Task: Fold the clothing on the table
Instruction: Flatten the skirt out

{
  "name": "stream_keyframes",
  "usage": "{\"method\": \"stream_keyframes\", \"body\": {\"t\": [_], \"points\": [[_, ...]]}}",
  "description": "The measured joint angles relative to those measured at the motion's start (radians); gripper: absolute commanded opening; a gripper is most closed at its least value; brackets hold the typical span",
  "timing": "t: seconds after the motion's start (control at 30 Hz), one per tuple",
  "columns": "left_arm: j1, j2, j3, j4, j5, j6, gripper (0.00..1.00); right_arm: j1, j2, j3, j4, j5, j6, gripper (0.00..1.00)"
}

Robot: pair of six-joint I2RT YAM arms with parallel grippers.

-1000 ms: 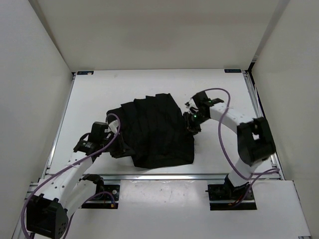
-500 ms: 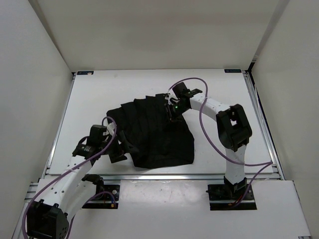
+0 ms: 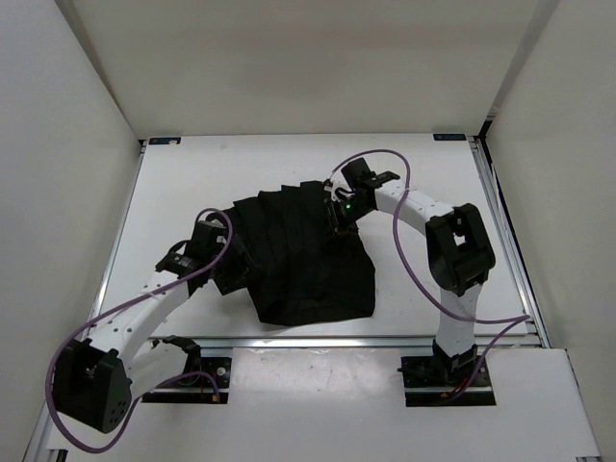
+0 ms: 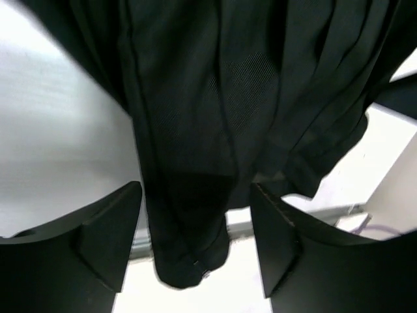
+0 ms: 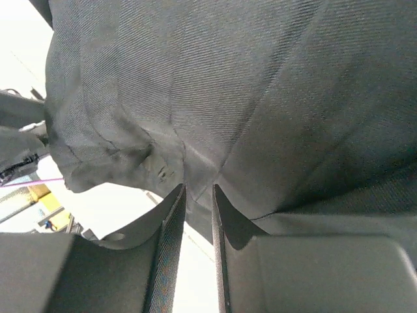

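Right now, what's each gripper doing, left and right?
Left gripper: open, the clothing hanging loose between its fingers.
Right gripper: slightly open and empty, over the clothing.

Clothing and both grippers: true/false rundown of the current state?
1. The clothing lies on the table. True.
2. The left gripper is clamped shut. False: it is open, with fabric between its jaws.
3. The right gripper pinches a fold of the clothing. False: it is slightly open, with nothing between its jaws.
4. The clothing is folded into a neat rectangle. False: it is rumpled, with an uneven outline.
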Motion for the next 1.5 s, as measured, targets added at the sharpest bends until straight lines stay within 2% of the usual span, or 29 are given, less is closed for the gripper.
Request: {"method": "stream_keyframes", "body": {"t": [0.03, 0.13, 0.4, 0.53, 0.6, 0.67, 0.7, 0.73, 0.77, 0.83, 1.17, 1.27, 1.37, 1.4, 1.5], "points": [[-0.005, 0.015, 0.015, 0.0, -0.015, -0.004, 0.7, -0.001, -0.004, -0.003, -0.001, -0.002, -0.002, 0.27], [-0.012, 0.035, 0.053, 0.003, -0.043, -0.013, 0.67, -0.006, -0.013, -0.011, 0.004, -0.009, -0.01, 0.28], [-0.051, 0.069, 0.064, 0.0, -0.061, -0.037, 0.67, -0.051, -0.047, -0.052, 0.016, -0.016, -0.023, 0.27], [-0.068, 0.066, 0.054, 0.002, -0.06, -0.054, 0.57, -0.075, -0.068, -0.077, 0.021, -0.016, -0.024, 0.27], [-0.068, 0.06, 0.027, 0.012, -0.056, -0.063, 0.55, -0.087, -0.077, -0.084, 0.023, -0.016, -0.026, 0.27], [-0.067, 0.058, 0.0, 0.008, -0.051, -0.071, 0.46, -0.097, -0.083, -0.089, 0.026, -0.016, -0.028, 0.27], [-0.067, 0.058, -0.008, 0.006, -0.051, -0.077, 0.37, -0.1, -0.086, -0.093, 0.027, -0.016, -0.029, 0.28], [-0.068, 0.058, -0.012, 0.003, -0.051, -0.081, 0.19, -0.104, -0.088, -0.097, 0.027, -0.016, -0.03, 0.27], [-0.068, 0.058, -0.014, 0.004, -0.05, -0.084, 0.07, -0.106, -0.09, -0.1, 0.026, -0.014, -0.031, 0.27], [-0.069, 0.058, -0.014, 0.01, -0.049, -0.082, 0.0, -0.109, -0.092, -0.105, 0.027, -0.013, -0.032, 0.27], [-0.08, 0.104, 0.011, 0.018, -0.058, -0.054, 0.0, -0.116, -0.158, -0.138, 0.023, 0.011, -0.042, 0.26], [-0.096, 0.195, 0.097, 0.006, -0.08, -0.015, 0.0, -0.133, -0.209, -0.177, 0.02, 0.04, -0.042, 0.25], [-0.125, 0.384, 0.256, 0.013, -0.086, 0.043, 0.0, -0.171, -0.286, -0.247, 0.015, 0.079, -0.037, 0.26], [-0.138, 0.472, 0.341, 0.0, -0.087, 0.065, 0.0, -0.187, -0.309, -0.269, 0.011, 0.091, -0.034, 0.26], [-0.183, 0.788, 0.751, -0.045, -0.077, 0.141, 0.0, -0.24, -0.392, -0.356, 0.01, 0.134, -0.016, 0.26]]}}
